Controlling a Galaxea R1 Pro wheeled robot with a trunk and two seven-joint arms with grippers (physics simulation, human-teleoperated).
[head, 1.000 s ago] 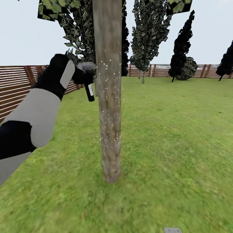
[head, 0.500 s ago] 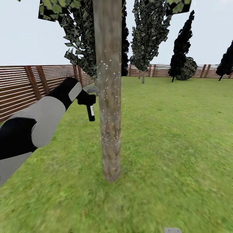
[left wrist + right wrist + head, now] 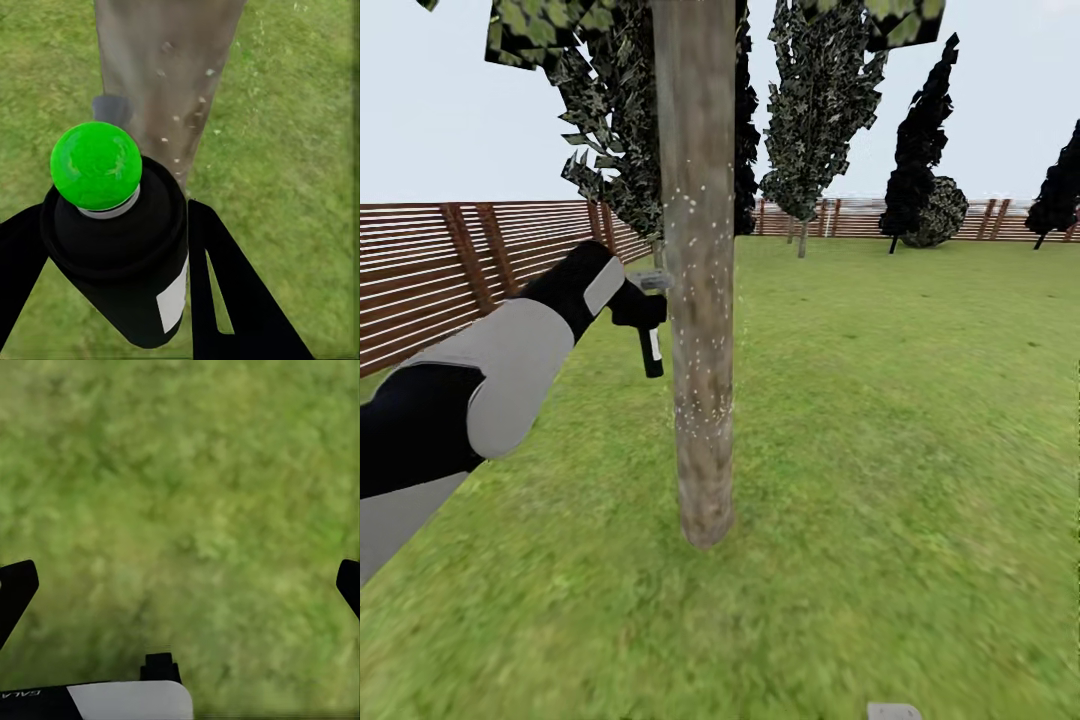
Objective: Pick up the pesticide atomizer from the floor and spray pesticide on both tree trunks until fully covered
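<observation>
A pale mottled tree trunk rises from the lawn at mid-view, speckled with white spray droplets. My left gripper is shut on the pesticide atomizer, a dark bottle with a white label hanging just left of the trunk, its grey head almost touching the bark. In the left wrist view the atomizer sits between the black fingers, green dot on top, with the trunk close behind. My right gripper is open over bare grass.
A brown slat fence runs along the left and the far side. Dark conifers stand behind the trunk and to the right. Green lawn spreads wide on the right.
My left arm dropped from about upper-trunk height to lower down, then edged right toward the trunk, carrying the atomizer. White droplets stay on the bark.
</observation>
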